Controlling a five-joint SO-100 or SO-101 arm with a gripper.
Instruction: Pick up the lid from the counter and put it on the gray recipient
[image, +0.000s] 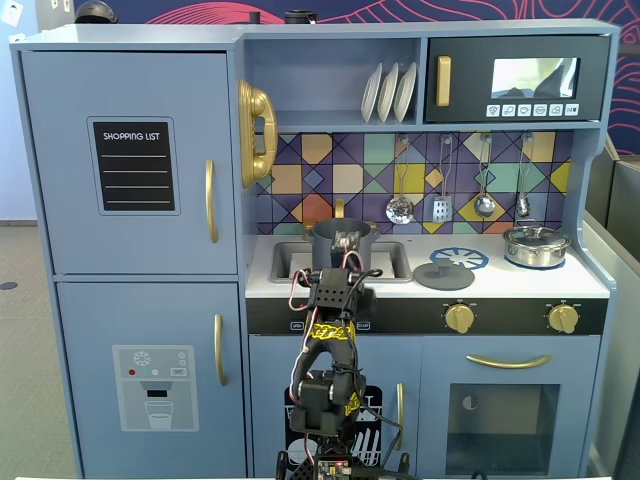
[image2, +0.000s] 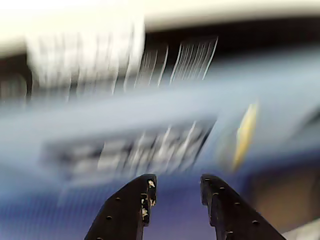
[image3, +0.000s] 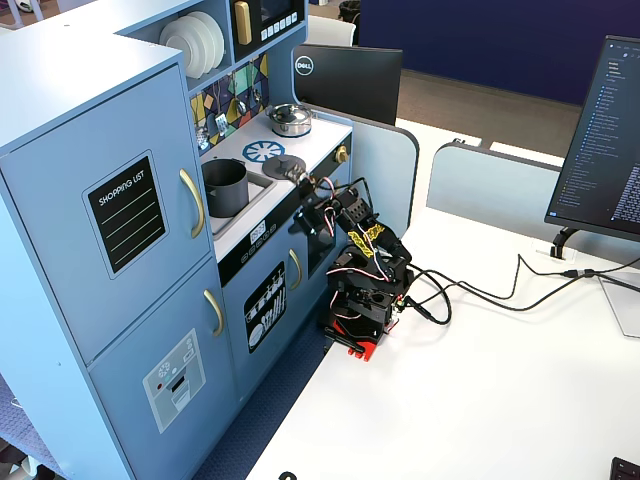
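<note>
The flat dark gray lid (image: 443, 275) with its small knob lies on the white counter, right of the sink; the other fixed view also shows the lid (image3: 283, 168). The tall gray recipient (image: 338, 241) stands in the sink, uncovered, and appears as the gray recipient (image3: 225, 186) from the side. My gripper (image2: 177, 184) is open with nothing between its black fingers (image2: 142, 200). In a fixed view the gripper (image3: 302, 186) hovers at the counter's front edge, just short of the lid. The wrist view is smeared by motion; neither lid nor recipient shows there.
A shiny silver pot (image: 536, 245) with its own lid sits at the counter's right end, beside a printed blue burner circle (image: 462, 257). Utensils (image: 400, 205) hang on the tiled back wall. Gold knobs (image: 459, 318) stick out below the counter. A monitor (image3: 610, 140) stands on the white table.
</note>
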